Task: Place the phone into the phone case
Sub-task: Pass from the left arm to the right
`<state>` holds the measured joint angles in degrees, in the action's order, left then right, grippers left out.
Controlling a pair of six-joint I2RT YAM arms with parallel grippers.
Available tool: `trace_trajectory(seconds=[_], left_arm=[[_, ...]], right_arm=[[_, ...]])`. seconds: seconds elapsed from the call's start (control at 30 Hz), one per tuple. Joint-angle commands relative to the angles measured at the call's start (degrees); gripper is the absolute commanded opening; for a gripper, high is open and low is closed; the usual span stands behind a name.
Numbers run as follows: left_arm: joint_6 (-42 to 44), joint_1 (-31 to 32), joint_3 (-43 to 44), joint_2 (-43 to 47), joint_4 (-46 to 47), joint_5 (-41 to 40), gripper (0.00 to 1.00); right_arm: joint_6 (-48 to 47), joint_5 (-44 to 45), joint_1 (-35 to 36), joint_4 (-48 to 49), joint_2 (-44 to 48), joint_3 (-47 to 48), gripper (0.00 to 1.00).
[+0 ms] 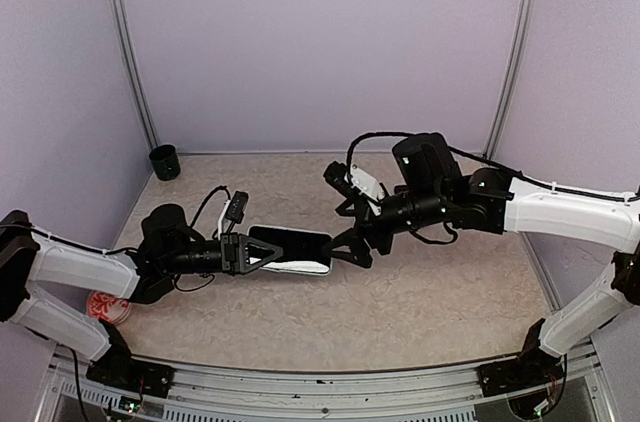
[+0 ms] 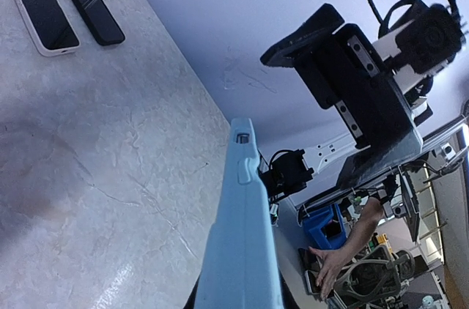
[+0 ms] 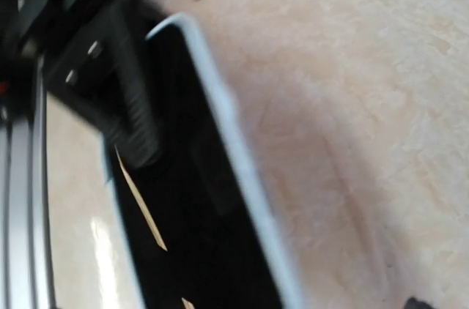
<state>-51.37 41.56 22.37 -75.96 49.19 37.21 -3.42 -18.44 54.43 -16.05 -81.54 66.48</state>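
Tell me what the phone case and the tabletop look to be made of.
The phone case looks pale blue and matte, with moulded cutouts and rounded edges: likely soft silicone or rubbery plastic, stiffness unjudgeable. The tabletop shows beige stone veining with a soft sheen: marble-look laminate or real stone, I cannot tell which.

The right wrist view is blurry, the phone (image 3: 198, 236) runs off its bottom edge, and the case (image 2: 238, 250) is cut off low in the left wrist view.
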Motion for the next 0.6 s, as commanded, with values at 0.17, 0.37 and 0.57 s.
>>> trace_trajectory(seconds=[0.17,0.37,0.57], left_arm=[[0.4,0.2,2.6,-1.0,1.1,0.9,0.00],[0.4,0.3,2.4,-1.1,1.1,1.1,0.00],[0.2,0.3,2.1,-1.1,1.3,1.1,0.00]], right_arm=[[-17.5,15.7,10.9,0.8,-2.5,-1.4,0.99],[-19.3,18.0,11.4,-1.0,-5.2,1.4,0.99],[-19.4,19.4,11.5,-1.6,-7.2,2.3,1.00]])
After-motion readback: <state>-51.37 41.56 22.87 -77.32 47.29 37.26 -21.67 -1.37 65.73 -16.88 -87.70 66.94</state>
